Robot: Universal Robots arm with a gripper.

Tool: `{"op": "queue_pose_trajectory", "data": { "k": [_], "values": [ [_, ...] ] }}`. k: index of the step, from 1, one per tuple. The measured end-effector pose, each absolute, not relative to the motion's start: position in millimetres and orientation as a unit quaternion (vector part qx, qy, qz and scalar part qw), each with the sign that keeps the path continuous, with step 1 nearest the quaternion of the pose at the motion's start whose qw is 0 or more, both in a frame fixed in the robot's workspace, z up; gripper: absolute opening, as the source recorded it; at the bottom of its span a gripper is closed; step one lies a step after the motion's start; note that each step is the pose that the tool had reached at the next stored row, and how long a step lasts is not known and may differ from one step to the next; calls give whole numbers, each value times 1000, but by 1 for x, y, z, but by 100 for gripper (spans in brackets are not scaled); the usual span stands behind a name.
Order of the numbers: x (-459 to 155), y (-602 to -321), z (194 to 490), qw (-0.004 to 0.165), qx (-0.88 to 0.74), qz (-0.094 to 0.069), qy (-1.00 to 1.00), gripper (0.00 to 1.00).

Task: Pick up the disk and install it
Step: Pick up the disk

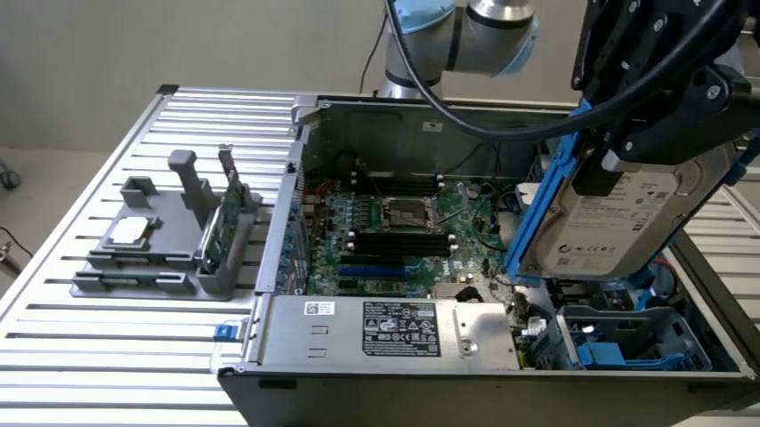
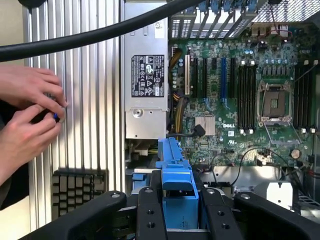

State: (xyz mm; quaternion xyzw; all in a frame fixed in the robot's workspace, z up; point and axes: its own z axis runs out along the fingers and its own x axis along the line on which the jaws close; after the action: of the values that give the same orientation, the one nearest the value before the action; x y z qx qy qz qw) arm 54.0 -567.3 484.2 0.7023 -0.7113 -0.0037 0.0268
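The disk (image 1: 611, 222), a silver-grey drive with a white label and blue side rails, hangs tilted above the open computer case at the exterior view's right. My gripper (image 1: 650, 142) is shut on its upper end, black fingers on either side. In the wrist view, the disk's blue rail (image 2: 175, 175) sticks out between the black fingers (image 2: 150, 215) of the gripper (image 2: 181, 216), over the case's drive bay area. The disk touches nothing below it.
The case holds a motherboard (image 1: 404, 222), a power supply (image 1: 392, 329) and a drive bay with a blue carrier (image 1: 629, 347). A grey holder (image 1: 155, 267) on the slatted table carries a processor chip (image 1: 128, 231) and a green card (image 1: 226, 222). A person's hands (image 2: 30, 110) are beside the case.
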Motion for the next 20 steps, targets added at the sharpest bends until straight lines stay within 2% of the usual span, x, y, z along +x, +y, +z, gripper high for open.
{"op": "queue_pose_trajectory", "data": {
  "k": [11,20],
  "values": [
    [101,-583,473,27,702,-4,-711,33],
    [104,-587,463,27,702,-4,-711,33]
  ]
}}
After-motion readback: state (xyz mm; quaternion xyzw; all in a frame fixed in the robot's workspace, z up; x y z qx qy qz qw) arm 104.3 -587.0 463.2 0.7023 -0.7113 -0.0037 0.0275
